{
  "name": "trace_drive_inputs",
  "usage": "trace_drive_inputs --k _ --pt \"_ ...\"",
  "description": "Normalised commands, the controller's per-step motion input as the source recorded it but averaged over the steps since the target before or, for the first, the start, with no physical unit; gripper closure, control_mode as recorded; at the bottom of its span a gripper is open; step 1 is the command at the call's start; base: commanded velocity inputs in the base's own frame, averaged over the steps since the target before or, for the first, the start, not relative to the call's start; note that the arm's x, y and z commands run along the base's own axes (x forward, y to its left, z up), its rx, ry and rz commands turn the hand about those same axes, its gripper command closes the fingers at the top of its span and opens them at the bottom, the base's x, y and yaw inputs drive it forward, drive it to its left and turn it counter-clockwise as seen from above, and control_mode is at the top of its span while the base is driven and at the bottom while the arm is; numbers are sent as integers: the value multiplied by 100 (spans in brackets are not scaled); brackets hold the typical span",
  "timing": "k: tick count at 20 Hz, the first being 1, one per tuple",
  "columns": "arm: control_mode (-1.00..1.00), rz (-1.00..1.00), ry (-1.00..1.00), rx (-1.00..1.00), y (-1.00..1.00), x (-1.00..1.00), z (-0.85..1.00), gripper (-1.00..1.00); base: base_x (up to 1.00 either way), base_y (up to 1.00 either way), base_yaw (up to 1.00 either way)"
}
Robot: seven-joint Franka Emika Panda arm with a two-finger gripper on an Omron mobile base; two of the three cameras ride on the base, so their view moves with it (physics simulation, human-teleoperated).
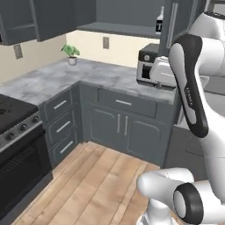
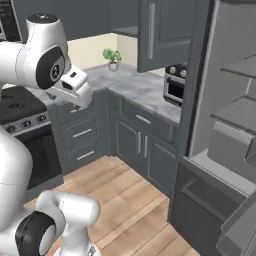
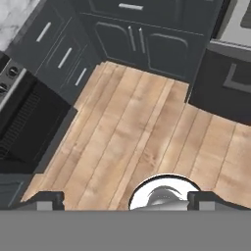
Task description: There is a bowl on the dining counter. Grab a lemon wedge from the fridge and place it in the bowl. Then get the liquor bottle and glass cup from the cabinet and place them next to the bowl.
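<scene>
Wooden plank flooring (image 3: 142,127) runs between dark blue-grey cupboard units and a black oven (image 1: 19,162) at the left of the kitchen. An L-shaped marble surface (image 1: 66,77) tops the drawers and doors; a small potted plant (image 1: 70,53) stands near its back corner by the cream wall, and a toaster oven (image 2: 175,85) sits at its right end, against the fridge. The fridge (image 2: 200,165) stands open: in the right base view its pale shelves and lower compartments are exposed, with the door swung out at the lower right edge. Above the surface the cabinet (image 2: 155,32) hangs with its door ajar, the long silver bar handle facing the room. On the cabinet's inner shelf, at its right end, the liquor bottle (image 1: 159,23) stands upright, its black label partly hidden by the door edge. The white arm is folded high over the floor, well apart from both fridge and cabinet. The tool (image 3: 125,201) points down at the bare planks, its fingertips (image 3: 46,200) spread wide and released, grasping nothing.
</scene>
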Motion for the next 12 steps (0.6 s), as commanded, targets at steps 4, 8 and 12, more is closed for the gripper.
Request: trace_drive_inputs --k 4,8,12 --pt "100 0 0 0 0 0 0 -100 100 22 -46" --pt "100 0 0 0 0 0 0 -100 100 28 -45" --pt "100 0 0 0 0 0 0 -100 96 49 -42"
